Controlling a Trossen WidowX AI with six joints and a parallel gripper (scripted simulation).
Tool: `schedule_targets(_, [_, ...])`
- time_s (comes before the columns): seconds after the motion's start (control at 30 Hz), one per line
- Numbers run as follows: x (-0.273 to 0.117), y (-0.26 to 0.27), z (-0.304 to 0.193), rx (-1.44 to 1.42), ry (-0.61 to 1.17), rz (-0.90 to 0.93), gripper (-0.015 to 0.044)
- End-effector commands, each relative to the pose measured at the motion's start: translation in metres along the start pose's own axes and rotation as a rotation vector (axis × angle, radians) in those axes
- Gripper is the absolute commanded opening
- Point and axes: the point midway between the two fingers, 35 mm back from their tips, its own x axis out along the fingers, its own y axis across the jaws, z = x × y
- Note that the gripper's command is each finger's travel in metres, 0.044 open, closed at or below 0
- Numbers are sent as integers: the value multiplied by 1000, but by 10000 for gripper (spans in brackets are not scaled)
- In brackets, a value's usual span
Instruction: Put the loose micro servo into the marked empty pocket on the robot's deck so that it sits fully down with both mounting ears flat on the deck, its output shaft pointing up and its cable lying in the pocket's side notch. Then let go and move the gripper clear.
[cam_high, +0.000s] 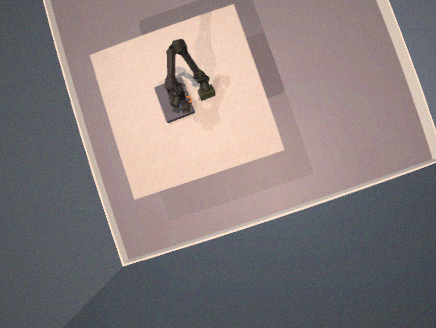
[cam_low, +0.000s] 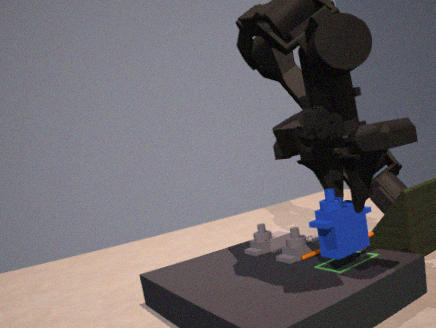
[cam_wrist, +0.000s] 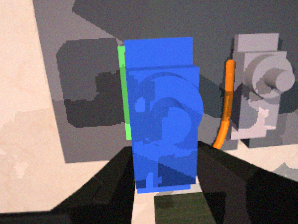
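The blue micro servo (cam_low: 345, 232) (cam_wrist: 162, 110) is upright, its output shaft pointing up. My gripper (cam_low: 347, 200) (cam_wrist: 162, 152) is shut on its upper body, a finger on each side. The servo hangs just above the deck (cam_low: 200, 295) (cam_wrist: 90, 145) (cam_high: 164, 100), over the green-outlined pocket (cam_low: 328, 269) (cam_wrist: 124, 95). A small gap shows under it in the exterior view. In the wrist view it hides most of the pocket; only the left green line shows. An orange cable (cam_low: 311, 255) (cam_wrist: 228, 95) runs behind the servo; where it joins and the side notch are hidden.
Grey servos (cam_low: 295, 245) (cam_wrist: 260, 95) stand on the deck beside the pocket. A dark green block (cam_low: 410, 220) (cam_high: 206, 93) (cam_wrist: 182, 210) stands just beyond the deck on the pocket side, under part of the arm. Tall walls (cam_high: 280, 215) surround the wider area.
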Motion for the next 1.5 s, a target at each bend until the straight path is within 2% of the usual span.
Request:
schedule_targets(0.0, [4,0,0,-5,-8,-1,0])
schedule_targets(1.47, [29,0,0,-5,-8,-2,0])
